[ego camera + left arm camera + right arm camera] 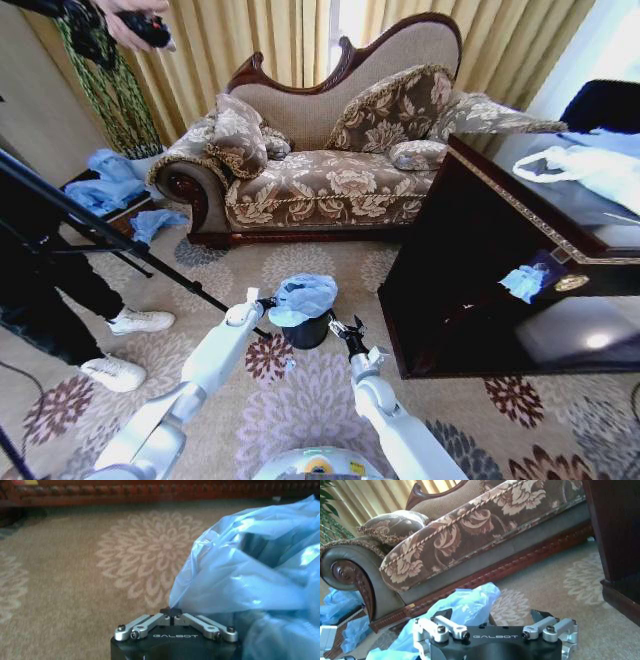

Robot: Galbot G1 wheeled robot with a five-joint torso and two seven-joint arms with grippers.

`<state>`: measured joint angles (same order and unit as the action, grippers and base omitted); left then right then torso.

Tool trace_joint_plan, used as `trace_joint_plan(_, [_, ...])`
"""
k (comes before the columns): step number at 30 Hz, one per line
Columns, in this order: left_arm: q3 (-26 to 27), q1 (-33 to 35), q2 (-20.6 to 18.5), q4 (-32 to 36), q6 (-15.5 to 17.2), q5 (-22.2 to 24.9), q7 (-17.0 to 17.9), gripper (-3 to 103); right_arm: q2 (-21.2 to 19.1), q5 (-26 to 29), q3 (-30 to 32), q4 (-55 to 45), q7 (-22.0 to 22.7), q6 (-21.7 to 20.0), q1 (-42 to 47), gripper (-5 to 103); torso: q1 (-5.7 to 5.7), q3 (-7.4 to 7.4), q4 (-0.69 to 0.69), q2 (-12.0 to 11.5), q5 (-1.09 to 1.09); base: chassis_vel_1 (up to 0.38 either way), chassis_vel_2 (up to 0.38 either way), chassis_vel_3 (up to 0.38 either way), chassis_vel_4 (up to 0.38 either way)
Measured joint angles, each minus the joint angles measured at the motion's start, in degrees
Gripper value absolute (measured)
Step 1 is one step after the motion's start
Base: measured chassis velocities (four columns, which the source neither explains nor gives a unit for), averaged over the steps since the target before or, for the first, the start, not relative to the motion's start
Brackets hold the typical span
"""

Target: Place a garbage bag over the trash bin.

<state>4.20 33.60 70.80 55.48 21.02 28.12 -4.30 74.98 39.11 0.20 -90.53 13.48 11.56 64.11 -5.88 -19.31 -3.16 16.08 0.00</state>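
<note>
Garbage bag point(303, 297), crinkly translucent light-blue plastic, sits bunched atop the glossy black cylindrical trash bin point(306, 331) on the floral carpet; left gripper point(173, 617) pinches its edge, right gripper point(344, 326) spread beside the bin; pulling the rim down seems next

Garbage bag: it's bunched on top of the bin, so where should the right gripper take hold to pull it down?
Grip the loose edge of the garbage bag on the side facing the right gripper, coming in low beside the trash bin. The bag sits crumpled on the rim, black wall bare below. The left gripper is shut on the opposite edge, so that side looks anchored.
</note>
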Motion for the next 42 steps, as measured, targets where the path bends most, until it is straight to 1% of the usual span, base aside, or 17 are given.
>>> trace_joint_plan(3, [0.36,1.16,-0.83,3.24,-1.12,0.09,0.16,16,0.04,-0.4,0.01,-0.03,0.08,0.03,0.02,100,0.0,0.0,0.0,0.0,0.0,0.0,0.0,0.0,0.0])
trace_joint_plan(5, [0.52,1.62,-1.23,4.47,-1.28,0.15,0.17,16,0.06,-0.55,0.01,-0.04,0.08,0.03,0.05,100,0.0,0.0,0.0,0.0,0.0,0.0,0.0,0.0,0.0])
trace_joint_plan(7, [1.14,2.86,-2.17,7.77,-1.07,0.16,0.37,26,0.12,-0.85,-0.06,-0.16,0.08,0.06,0.11,100,0.0,0.0,0.0,0.0,0.01,0.0,0.0,0.0,0.0])
trace_joint_plan(8, [1.14,2.86,-2.17,7.77,-1.07,0.16,0.37,26,0.12,-0.85,-0.06,-0.16,0.08,0.06,0.11,100,0.0,0.0,0.0,0.0,0.01,0.0,0.0,0.0,0.0])
trace_joint_plan(12, [2.59,6.48,-4.29,15.03,0.15,0.24,1.33,48,-0.22,-1.72,-0.54,-1.79,0.83,0.13,0.08,100,0.0,0.0,0.01,0.0,0.02,0.0,0.0,0.0,0.0])
trace_joint_plan(14, [2.75,7.28,-4.78,16.21,0.38,0.36,1.33,48,-0.45,-1.81,-0.74,-2.45,1.17,0.13,-0.02,100,0.0,0.0,0.02,0.0,0.02,0.0,0.0,0.0,0.0])
trace_joint_plan(15, [2.97,8.06,-5.13,17.17,0.55,0.49,1.36,54,-0.69,-1.87,-0.98,-3.11,1.59,0.11,-0.19,100,0.0,0.0,0.02,0.0,0.0,0.0,0.0,0.0,0.0])
trace_joint_plan(16, [3.11,8.51,-5.24,17.59,0.59,0.55,1.41,59,-0.83,-1.88,-1.13,-3.57,1.91,0.1,-0.36,100,0.0,0.0,0.02,0.0,0.0,0.0,0.0,0.0,0.0])
trace_joint_plan(17, [3.11,8.51,-5.24,17.59,0.59,0.55,1.41,59,-0.83,-1.88,-1.13,-3.57,1.91,0.1,-0.36,100,0.0,0.0,0.02,0.0,0.0,0.0,0.0,0.0,0.0])
trace_joint_plan(20, [3.65,10.02,-5.38,17.59,-0.5,0.24,1.52,76,-1.23,-1.75,-1.08,-4.57,2.22,-0.05,-0.55,100,0.0,0.0,0.0,0.0,0.0,0.0,0.0,0.0,0.0])
trace_joint_plan(21, [3.65,10.02,-5.38,17.59,-0.5,0.24,1.52,76,-1.23,-1.75,-1.08,-4.57,2.22,-0.05,-0.55,100,0.0,0.0,0.0,0.0,0.0,0.0,0.0,0.0,0.0])
trace_joint_plan(25, [3.83,11.57,-5.45,16.79,-2.67,-0.07,1.01,96,-1.65,-1.72,0.1,-5.11,1.88,-0.08,0.41,100,0.0,0.0,0.01,0.0,0.01,0.0,0.0,0.0,0.0])
trace_joint_plan(29, [3.81,12.02,-5.31,15.58,-4.73,-0.7,0.15,98,-1.95,-1.69,0.77,-5.53,1.71,-0.08,0.9,100,0.0,0.0,-0.01,0.0,0.01,0.0,0.0,0.0,0.0])
trace_joint_plan(32, [3.76,12.69,-5.24,14.18,-8.87,-1.88,-1.47,100,-2.42,-1.43,1.31,-5.8,1.52,-0.11,0.96,100,0.0,0.0,0.02,0.0,0.01,0.0,0.0,0.0,0.0])
trace_joint_plan(34, [3.78,12.77,-5.21,14.07,-9.83,-1.94,-1.94,100,-2.53,-1.4,1.51,-5.9,1.48,-0.11,1.01,100,0.0,0.0,0.02,0.0,0.01,0.0,0.0,0.0,0.0])
trace_joint_plan(38, [4.22,13.62,-4.94,14.92,-13.43,-2.02,-2.76,100,-2.64,-1.42,2.38,-6.22,1.22,-0.11,1.79,100,0.0,0.0,-0.01,0.0,0.0,0.0,0.0,0.0,0.0])
trace_joint_plan(42, [4.84,14.31,-4.92,17.15,-14.46,-2.0,-2.71,100,-2.5,-1.55,3.06,-6.41,0.98,-0.11,2.54,100,0.0,0.0,0.02,0.0,0.01,0.0,0.0,0.0,0.0])
